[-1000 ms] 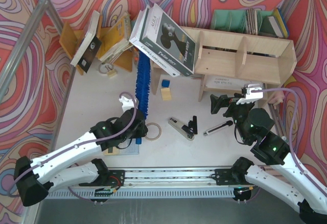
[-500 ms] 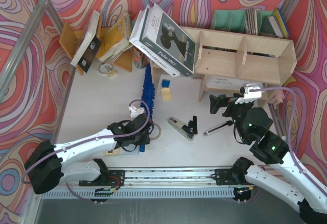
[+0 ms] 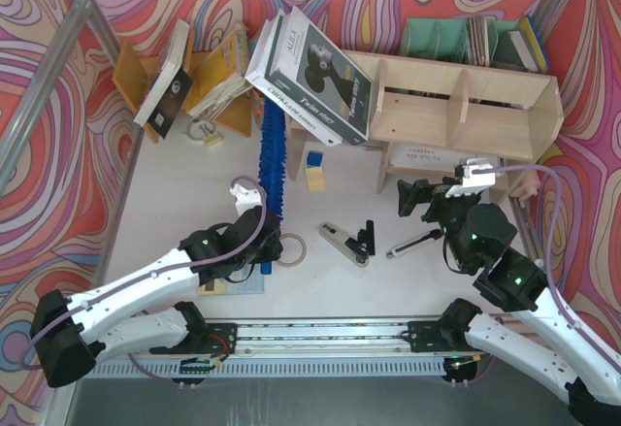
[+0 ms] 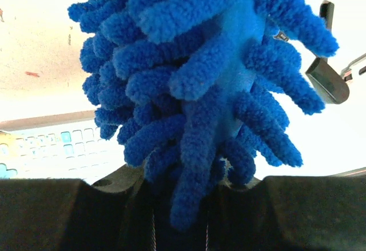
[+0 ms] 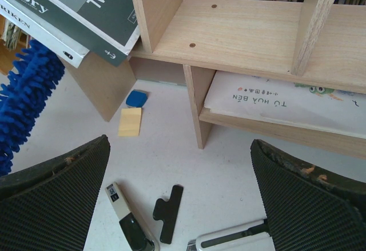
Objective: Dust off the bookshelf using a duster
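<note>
The left gripper [image 3: 267, 237] sits nearest the arm bases, its jaws closed on the base of the long bright-blue fluffy microfibre duster [image 3: 272, 169]. In the left wrist view the blue strands [image 4: 211, 74] fill the frame and run down between the black fingers [image 4: 68, 216]. Just right of this gripper a pale tape ring [image 3: 291, 247] lies on the white table [image 3: 175, 193], and further right lies a black-and-silver utility knife [image 3: 342, 242].

The right gripper [image 3: 427, 198] hovers over the table in front of the shelf unit. Its jaws are spread wide and hold nothing, and its dark pads [image 5: 51, 188] sit at either edge of the right wrist view.

The duster stretches away from the arms. Its far tip is at the lower edge of the large dark-and-white books [image 3: 315, 77], which lean on the left end of the wide pale plywood bookshelf [image 3: 466, 106]. Whether the tip touches them cannot be told. A small yellow block [image 3: 315, 178] and a blue block [image 3: 313, 158] lie just right of the duster.
</note>
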`<state>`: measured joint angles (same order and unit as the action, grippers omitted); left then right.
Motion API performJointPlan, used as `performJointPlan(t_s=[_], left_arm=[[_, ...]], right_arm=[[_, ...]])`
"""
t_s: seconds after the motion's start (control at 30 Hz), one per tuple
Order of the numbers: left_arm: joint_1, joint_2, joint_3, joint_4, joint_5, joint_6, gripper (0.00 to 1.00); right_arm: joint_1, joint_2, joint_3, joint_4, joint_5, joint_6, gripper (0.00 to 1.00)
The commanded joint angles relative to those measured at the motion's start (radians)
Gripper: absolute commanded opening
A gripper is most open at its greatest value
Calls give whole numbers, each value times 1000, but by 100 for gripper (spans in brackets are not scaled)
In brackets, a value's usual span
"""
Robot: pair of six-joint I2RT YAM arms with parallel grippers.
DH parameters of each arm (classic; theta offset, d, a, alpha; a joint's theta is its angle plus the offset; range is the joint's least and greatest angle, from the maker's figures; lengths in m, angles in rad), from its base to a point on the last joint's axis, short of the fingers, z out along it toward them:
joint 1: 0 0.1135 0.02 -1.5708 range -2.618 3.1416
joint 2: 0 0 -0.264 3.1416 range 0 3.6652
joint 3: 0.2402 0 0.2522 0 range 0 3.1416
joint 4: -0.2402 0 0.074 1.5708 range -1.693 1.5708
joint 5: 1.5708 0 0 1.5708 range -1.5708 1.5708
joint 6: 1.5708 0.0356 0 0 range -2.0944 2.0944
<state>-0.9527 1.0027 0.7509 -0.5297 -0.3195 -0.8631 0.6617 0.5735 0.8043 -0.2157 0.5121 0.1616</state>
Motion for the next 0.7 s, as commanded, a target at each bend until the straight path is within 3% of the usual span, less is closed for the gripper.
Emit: performJointPlan(t_s=[0.0,0.33,0.53,0.67], left_arm=[[2,39,-26,30,5,14,0],[3,206,-142,200,122,-43,0],[3,238,-137,190,108,-43,0],[4,170,-115,130,40,-36,0]], right_arm=[[4,2,3,18,9,-5,99],[4,-4,0,18,9,-2,99],[5,-6,1,15,9,-2,99],[4,-9,2,13,11,-2,99]])
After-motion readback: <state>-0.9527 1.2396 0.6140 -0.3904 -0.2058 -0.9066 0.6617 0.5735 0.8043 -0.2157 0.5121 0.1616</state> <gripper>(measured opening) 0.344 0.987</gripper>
